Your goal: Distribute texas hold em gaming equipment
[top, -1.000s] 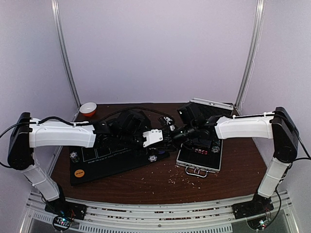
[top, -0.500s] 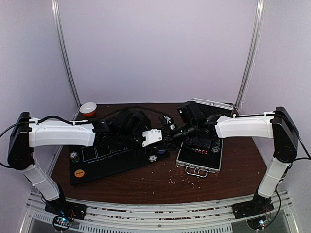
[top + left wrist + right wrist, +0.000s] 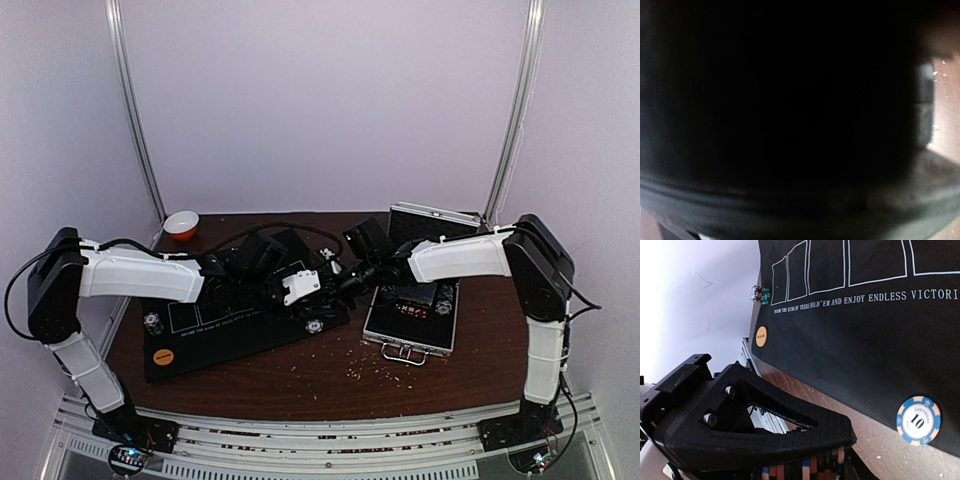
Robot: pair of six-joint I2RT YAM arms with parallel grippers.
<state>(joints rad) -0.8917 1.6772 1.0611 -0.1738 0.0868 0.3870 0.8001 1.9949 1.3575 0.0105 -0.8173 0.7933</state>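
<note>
The right fingers (image 3: 765,435) have swung left off the case (image 3: 400,345), gripping chips (image 3: 805,467); left fingers (image 3: 310,283) unclear.

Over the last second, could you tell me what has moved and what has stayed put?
The right arm swung left, carrying the right gripper, clamped on a chip stack, away from the case and over the mat. The left gripper drew back slightly left. Nothing visibly released. Mat, case, bowl and orange disc stayed put.
</note>
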